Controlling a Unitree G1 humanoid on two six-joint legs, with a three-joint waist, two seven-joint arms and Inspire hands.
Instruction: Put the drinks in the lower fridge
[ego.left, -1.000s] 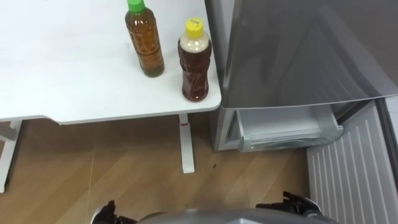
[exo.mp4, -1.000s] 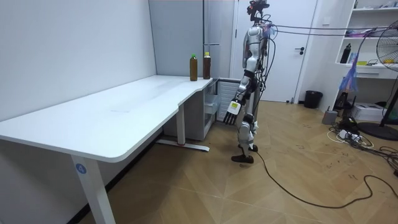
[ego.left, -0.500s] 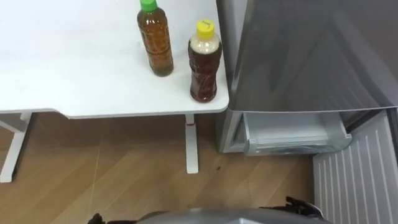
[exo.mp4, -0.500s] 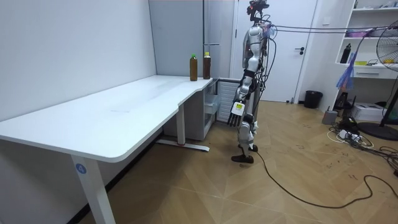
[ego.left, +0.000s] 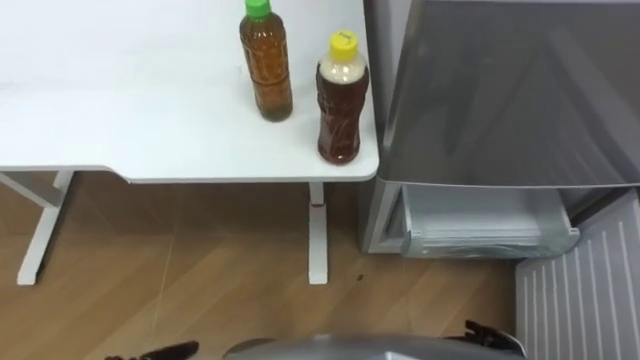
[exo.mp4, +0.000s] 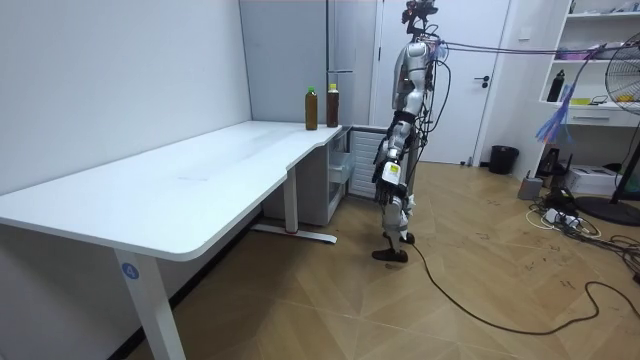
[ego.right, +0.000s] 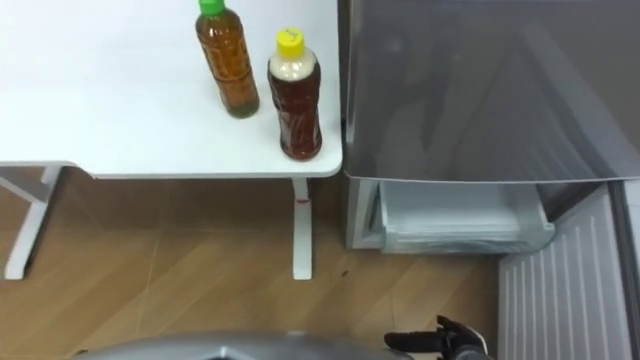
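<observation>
Bottles (ego.left: 266, 62) (ego.left: 341, 100) stand on desk (ego.left: 120, 120), well apart from right robot hand (ego.right: 450, 342), loosely open, empty.

I stand in what looks like an office or test room, not a home kitchen. A long white desk (exo.mp4: 200, 170) runs along the left wall, with a grey fridge (ego.left: 500, 90) at its far end. Beyond are a white door (exo.mp4: 495, 60), shelves (exo.mp4: 600, 60) and a standing fan (exo.mp4: 625, 80) at the right, on a wood-look floor (exo.mp4: 450, 290).
</observation>
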